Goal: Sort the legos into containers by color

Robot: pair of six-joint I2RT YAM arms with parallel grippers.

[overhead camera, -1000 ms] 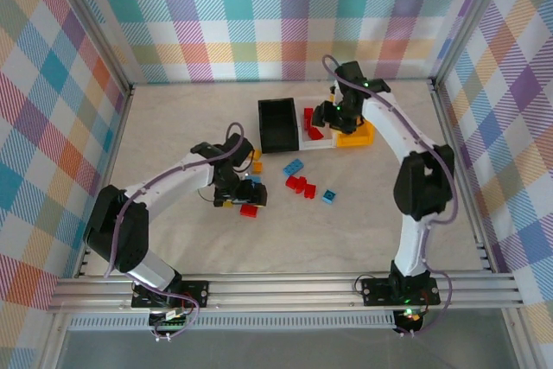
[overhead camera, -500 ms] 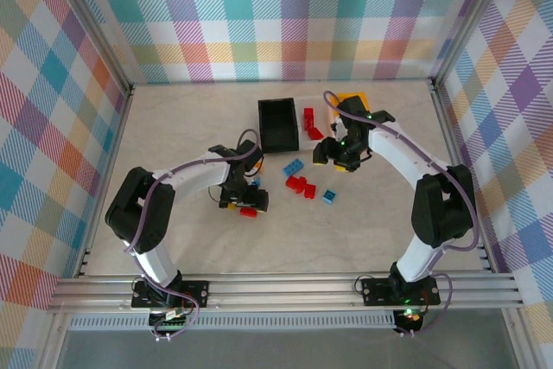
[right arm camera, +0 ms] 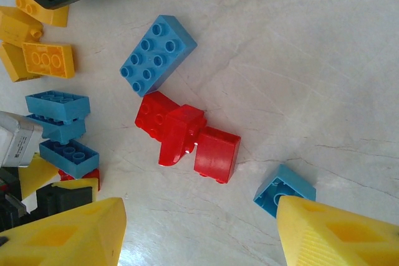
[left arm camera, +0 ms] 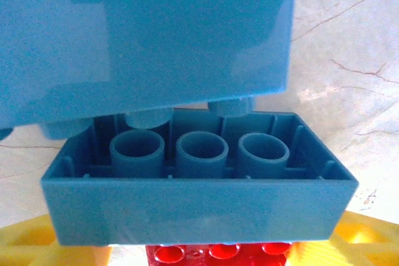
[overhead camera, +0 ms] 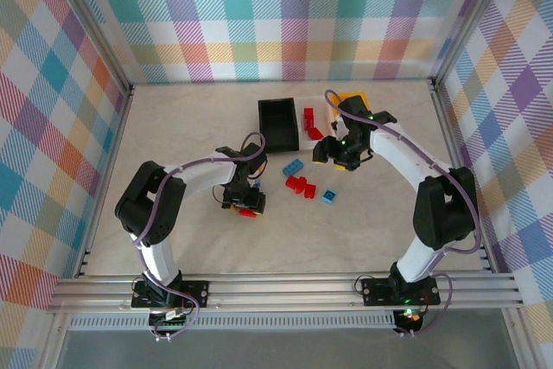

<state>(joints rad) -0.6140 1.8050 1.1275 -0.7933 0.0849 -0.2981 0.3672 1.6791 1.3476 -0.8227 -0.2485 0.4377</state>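
Marbled tabletop [overhead camera: 186, 131] held most legos [right arm camera: 187, 135] loose; few red bricks [overhead camera: 308, 117] sat binned. Right hand [right arm camera: 199, 216] gaped empty; left hand [overhead camera: 244, 203] flanked a red brick [left arm camera: 199, 197], grip unclear.

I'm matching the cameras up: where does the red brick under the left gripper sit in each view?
Top external: the red brick lies left of centre, at the near side of the left arm's tip.
Left wrist: bottom edge, centre, between the yellow fingers.
Right wrist: lower left, mostly hidden.
Shared landmark: the hollow-side-up blue brick right beside it, also in the right wrist view.
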